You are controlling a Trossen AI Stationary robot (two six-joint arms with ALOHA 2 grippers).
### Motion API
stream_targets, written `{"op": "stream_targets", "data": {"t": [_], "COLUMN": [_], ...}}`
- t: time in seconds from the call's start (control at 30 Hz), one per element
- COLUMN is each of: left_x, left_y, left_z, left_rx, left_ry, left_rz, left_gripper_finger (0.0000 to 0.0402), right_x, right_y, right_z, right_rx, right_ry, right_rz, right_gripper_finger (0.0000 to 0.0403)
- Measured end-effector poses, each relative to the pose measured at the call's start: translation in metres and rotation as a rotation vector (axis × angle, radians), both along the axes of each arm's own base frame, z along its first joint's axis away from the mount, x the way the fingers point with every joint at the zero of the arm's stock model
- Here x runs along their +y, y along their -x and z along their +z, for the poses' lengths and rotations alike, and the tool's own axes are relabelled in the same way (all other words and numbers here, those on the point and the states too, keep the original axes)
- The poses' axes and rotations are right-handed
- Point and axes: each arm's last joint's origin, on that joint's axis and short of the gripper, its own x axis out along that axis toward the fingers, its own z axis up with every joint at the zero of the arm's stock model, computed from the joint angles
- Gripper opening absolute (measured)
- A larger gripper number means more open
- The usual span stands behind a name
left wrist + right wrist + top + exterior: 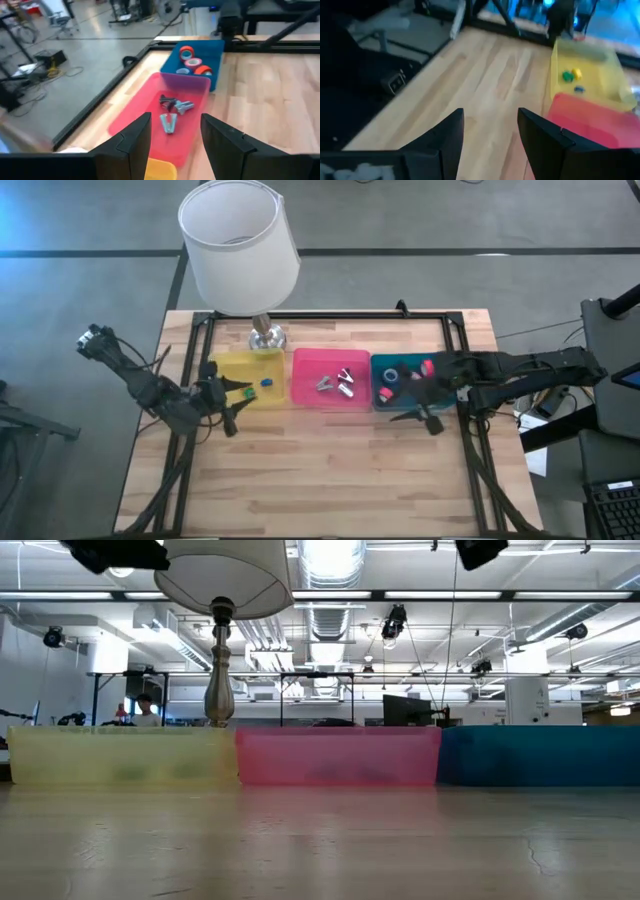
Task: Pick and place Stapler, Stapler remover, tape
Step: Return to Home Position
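Observation:
Three bins stand in a row across the table. The blue bin (405, 406) holds the tape rolls (186, 51), red and blue, lying on its floor. Silvery claw-like stapler removers (172, 112) lie in the pink bin (305, 395). The yellow bin (228, 370) holds small green, yellow and blue pieces (567, 76). My left gripper (232, 408) hangs open over the yellow bin's near edge, empty. My right gripper (425, 418) hangs open at the blue bin's near edge, also empty.
A table lamp with a large white shade (238, 245) stands on its metal base (267, 335) just behind the yellow bin. Black rails (470, 440) frame the wooden table top. Bare wood (330, 470) lies on the near side of the bins.

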Motion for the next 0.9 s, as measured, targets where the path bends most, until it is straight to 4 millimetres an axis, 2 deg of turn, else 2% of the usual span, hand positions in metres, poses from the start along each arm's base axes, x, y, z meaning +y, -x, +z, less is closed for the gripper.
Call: {"op": "stream_targets", "data": {"t": [0.1, 0.23, 0.37, 0.53, 0.67, 0.9], "left_x": [-0.002, -0.002, 0.012, 0.032, 0.043, 0.061], "left_y": [-0.002, -0.001, 0.006, 0.016, 0.019, 0.018], "left_z": [-0.016, -0.028, -0.038, -0.053, -0.061, -0.073], "left_rx": [-0.047, -0.18, -0.298, -0.342, -0.369, -0.37], "left_ry": [0.01, 0.019, 0.013, 0.029, 0.041, 0.058], "left_rz": [-0.091, -0.297, -0.349, -0.399, -0.464, -0.446], "left_gripper_finger": [0.0174, 0.0175, 0.0175, 0.0175, 0.0175, 0.0175], "right_x": [-0.001, -0.003, -0.005, -0.009, -0.011, -0.016], "right_y": [0.018, 0.041, 0.061, 0.082, 0.093, 0.098], "right_z": [0.0, -0.008, -0.017, -0.022, -0.028, -0.041], "right_rx": [-0.059, -0.111, -0.231, -0.387, -0.457, -0.444], "right_ry": [-0.034, -0.052, -0.053, -0.051, -0.047, -0.038], "right_rz": [0.011, 0.006, 0.006, -0.011, -0.029, -0.179], "right_gripper_finger": [0.0181, 0.0177, 0.0173, 0.0176, 0.018, 0.0174]}}
